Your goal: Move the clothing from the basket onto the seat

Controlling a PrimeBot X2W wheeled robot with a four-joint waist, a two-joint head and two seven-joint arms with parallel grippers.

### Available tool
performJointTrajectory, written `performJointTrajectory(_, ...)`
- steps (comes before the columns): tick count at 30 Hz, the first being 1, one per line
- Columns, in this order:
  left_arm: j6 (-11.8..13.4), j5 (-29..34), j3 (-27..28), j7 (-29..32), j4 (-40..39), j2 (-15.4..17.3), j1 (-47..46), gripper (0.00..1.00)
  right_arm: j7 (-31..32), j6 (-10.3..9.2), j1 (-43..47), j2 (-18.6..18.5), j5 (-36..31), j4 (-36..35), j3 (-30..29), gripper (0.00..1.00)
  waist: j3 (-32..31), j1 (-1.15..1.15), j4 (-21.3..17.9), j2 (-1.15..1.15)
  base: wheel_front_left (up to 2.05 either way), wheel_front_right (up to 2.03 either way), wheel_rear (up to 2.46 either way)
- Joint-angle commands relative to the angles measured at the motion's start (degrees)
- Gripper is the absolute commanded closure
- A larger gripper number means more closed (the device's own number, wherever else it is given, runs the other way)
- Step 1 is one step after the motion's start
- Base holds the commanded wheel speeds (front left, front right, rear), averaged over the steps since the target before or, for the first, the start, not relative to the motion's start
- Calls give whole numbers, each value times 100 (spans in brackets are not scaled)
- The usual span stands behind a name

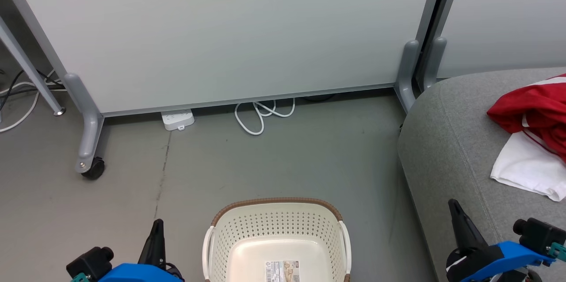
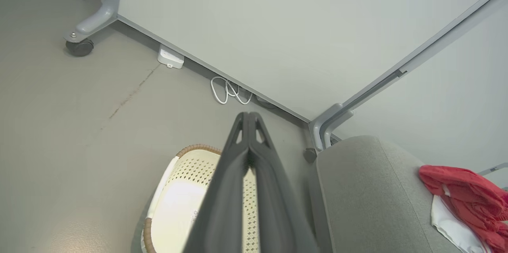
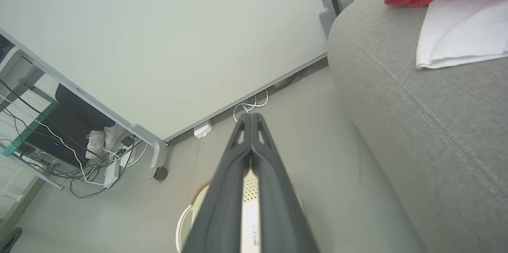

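The clothing (image 1: 537, 109) lies well to the right of the basket (image 1: 276, 224) and higher than it, heaped on the seat (image 1: 446, 149): a bunched red mass on the side farther from the basket's near edge, and a white panel spread flat on the nearer side. The heap's long axis seems to run front to back, roughly parallel to the basket's right wall, not across toward it.

The basket stands on the floor just left of the seat. Its bottom is bare, with only the label sticker (image 1: 283, 271) showing, so nothing appears left in it to fetch.

The left gripper (image 2: 247, 116) hangs just to the left of the basket, fingers pressed together tip to tip with nothing between them. The right gripper (image 3: 251, 115) sits to the right of the basket, by the seat's front edge, closed the same way and carrying nothing.

Of the two, the right arm is the nearer to the garments. If the heap needed any tidying, I judge that arm would reach it, moving away from the basket and up over the cushion. The transfer itself looks finished.
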Motion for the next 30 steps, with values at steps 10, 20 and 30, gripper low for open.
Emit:
performJointTrajectory(10, -5, -775, 229, 225, -263, -19, -234, 100, 87, 1, -222, -36, 967, -106, -42, 100, 6, -1, -38, 0, 0, 0, 0)
performJointTrajectory(20, -6, -1416, 384, 421, -404, -54, -282, 100, 159, 1, -280, -43, 1749, -109, -65, 100, 12, -1, -77, 0, 0, 0, 0)
performJointTrajectory(30, -8, -1995, 521, 603, -533, -84, -313, 100, 228, 2, -338, -49, 2461, -110, -86, 100, 18, -1, -115, 0, 0, 0, 0)
